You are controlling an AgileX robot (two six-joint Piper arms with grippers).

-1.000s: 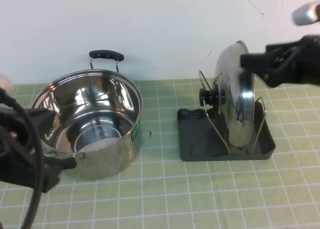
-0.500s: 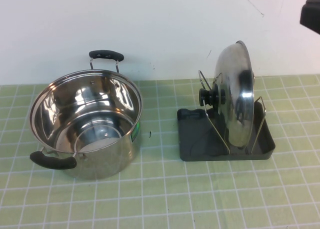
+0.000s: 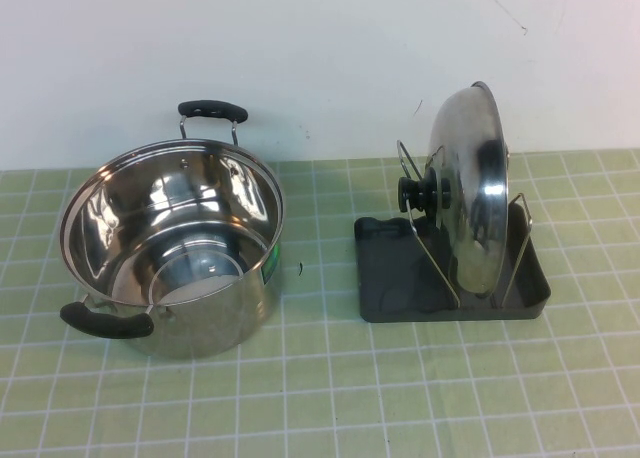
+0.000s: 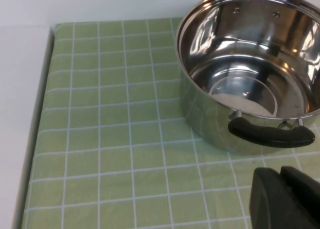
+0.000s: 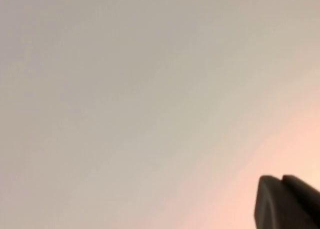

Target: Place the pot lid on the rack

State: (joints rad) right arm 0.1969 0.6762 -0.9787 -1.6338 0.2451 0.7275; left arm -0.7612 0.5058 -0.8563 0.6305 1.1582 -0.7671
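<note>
Both grippers, left gripper (image 4: 285, 196) and right gripper (image 5: 287, 201), appear pressed together only in wrist views.

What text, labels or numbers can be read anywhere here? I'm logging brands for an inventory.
Pot: a small green sticker on its outer wall, too small to read.
Lid, rack, mat: no text.
Left hand, low beside the pot in the left wrist view: no markings.
Right hand, facing a blank wall in the right wrist view: no markings.
Nothing legible.
</note>
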